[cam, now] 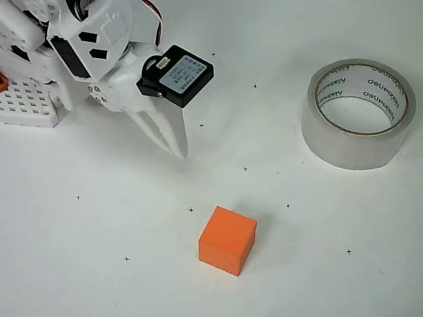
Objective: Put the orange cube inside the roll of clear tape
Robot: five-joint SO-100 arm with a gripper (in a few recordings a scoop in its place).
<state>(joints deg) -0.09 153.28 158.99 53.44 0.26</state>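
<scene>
Resting untouched at six o'clock on the table, the orange cube [227, 240] awaits pickup; the roll of clear tape [359, 113] lies flat at two o'clock, core empty. The gripper [173, 140], fingers narrow, holds nothing at ten o'clock.

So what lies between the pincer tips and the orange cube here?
In the overhead view, nothing but bare white table with small black cross marks lies between the pincer and the orange cube. The roll of clear tape sits off to the right.
</scene>
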